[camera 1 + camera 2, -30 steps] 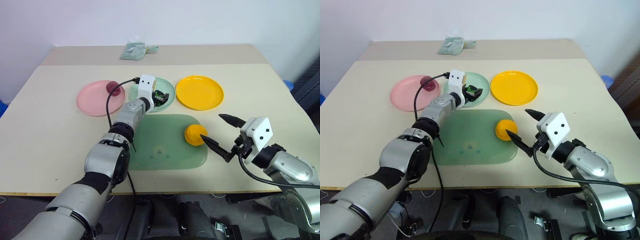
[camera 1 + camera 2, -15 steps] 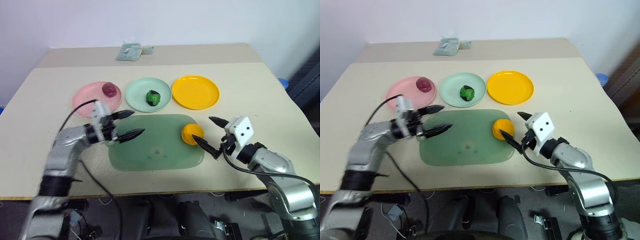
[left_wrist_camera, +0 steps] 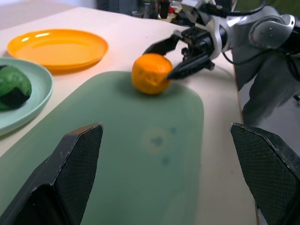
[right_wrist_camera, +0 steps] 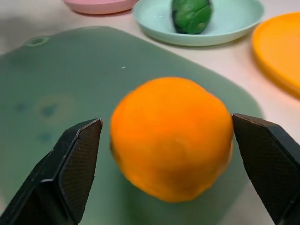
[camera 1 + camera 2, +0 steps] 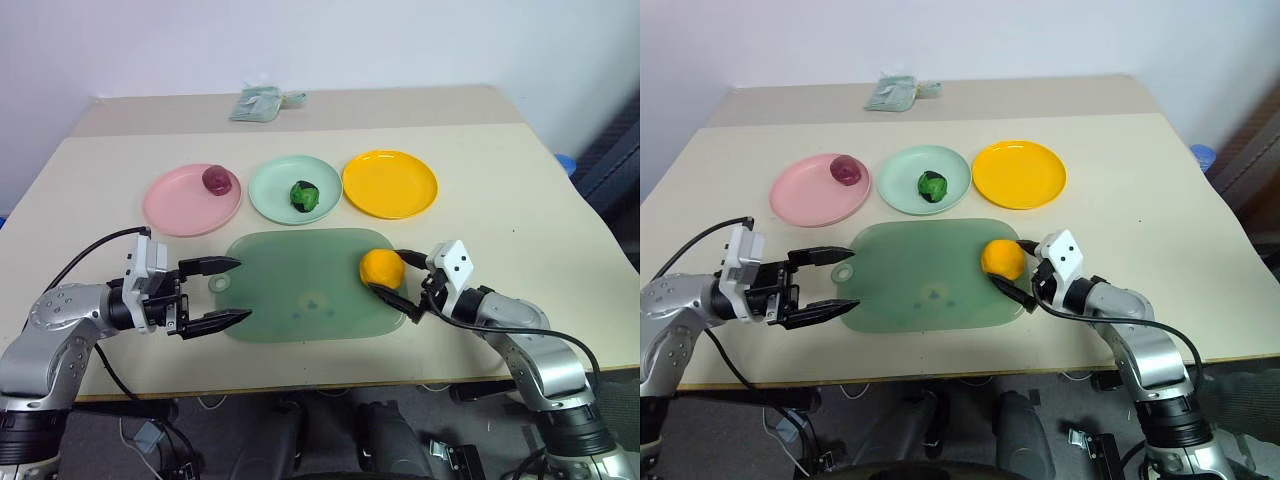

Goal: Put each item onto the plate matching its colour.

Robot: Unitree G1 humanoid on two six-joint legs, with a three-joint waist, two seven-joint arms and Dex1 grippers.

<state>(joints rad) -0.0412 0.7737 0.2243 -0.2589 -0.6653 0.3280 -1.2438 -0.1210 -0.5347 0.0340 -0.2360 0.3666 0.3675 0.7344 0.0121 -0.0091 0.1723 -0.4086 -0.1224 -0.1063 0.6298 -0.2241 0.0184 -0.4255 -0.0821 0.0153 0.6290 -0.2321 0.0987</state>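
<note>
Up close, right fingers (image 4: 79, 168) flank the orange lump (image 4: 172, 137) (apart, untouched).

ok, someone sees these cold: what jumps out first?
The orange lump at the right end of the translucent green mat, with the right gripper open around it, one finger on each side. Behind the mat, three plates in a row: pink plate with the dark red lump, mint green plate with the green lump, yellow-orange plate bare. The left gripper is open at the mat's left end.
</note>
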